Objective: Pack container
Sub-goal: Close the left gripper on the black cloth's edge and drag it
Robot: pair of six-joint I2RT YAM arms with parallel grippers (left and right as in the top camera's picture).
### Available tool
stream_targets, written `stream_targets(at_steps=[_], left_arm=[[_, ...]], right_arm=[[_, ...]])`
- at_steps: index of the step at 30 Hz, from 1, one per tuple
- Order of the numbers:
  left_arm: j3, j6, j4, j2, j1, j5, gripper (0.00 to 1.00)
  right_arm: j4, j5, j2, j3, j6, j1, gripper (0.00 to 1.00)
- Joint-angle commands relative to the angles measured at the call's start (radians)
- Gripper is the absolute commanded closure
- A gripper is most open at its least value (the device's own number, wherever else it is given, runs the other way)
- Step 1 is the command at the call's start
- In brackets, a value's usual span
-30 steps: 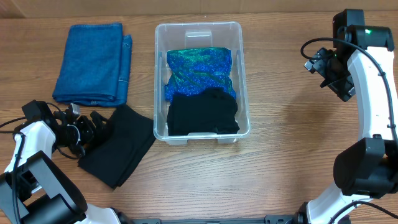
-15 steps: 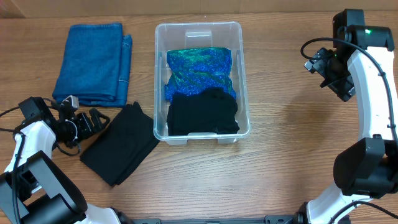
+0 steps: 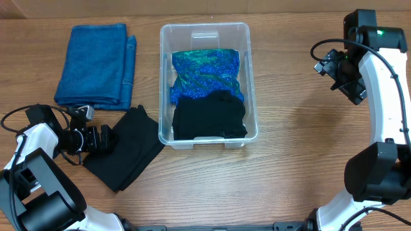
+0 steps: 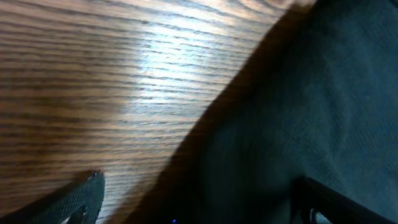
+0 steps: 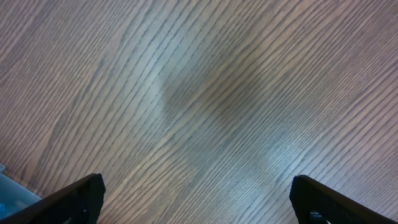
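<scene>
The clear container [image 3: 164,77] stands mid-table and holds a shiny blue-green cloth [image 3: 207,74] with a folded black cloth [image 3: 209,115] in front of it. A second black cloth [image 3: 128,149] lies flat on the table to its left. My left gripper [image 3: 108,138] is open, low at that cloth's left edge. In the left wrist view the black cloth [image 4: 311,106] fills the right side and runs in between the spread fingertips [image 4: 78,199]. My right gripper [image 3: 339,72] hangs open over bare wood at the far right, with nothing between its fingers [image 5: 78,198].
A folded blue towel [image 3: 96,64] lies at the back left, beyond the black cloth. A corner of the container [image 5: 7,186] shows at the lower left of the right wrist view.
My left gripper has mainly turned in place at the black cloth's left edge. The right arm has stayed still.
</scene>
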Motion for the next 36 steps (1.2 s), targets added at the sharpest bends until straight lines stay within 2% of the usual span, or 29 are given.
stream_targets(at_steps=[1, 7, 16, 32, 36], left_arm=[[0.001, 0.029, -0.021, 0.051, -0.002, 0.066, 0.0], [0.0, 0.085, -0.066, 0.06, -0.003, 0.253, 0.0], [0.0, 0.092, -0.217, 0.06, -0.089, 0.268, 0.0], [0.0, 0.089, -0.162, 0.06, -0.095, 0.234, 0.01], [0.0, 0.089, -0.163, 0.06, -0.095, 0.227, 0.43]], right_arm=[[0.004, 0.013, -0.02, -0.002, 0.005, -0.003, 0.0], [0.004, 0.013, -0.02, -0.002, 0.005, -0.003, 0.0], [0.004, 0.013, -0.02, -0.002, 0.005, -0.003, 0.0], [0.004, 0.013, -0.02, -0.002, 0.005, -0.003, 0.0], [0.004, 0.013, -0.02, -0.002, 0.005, -0.003, 0.0]])
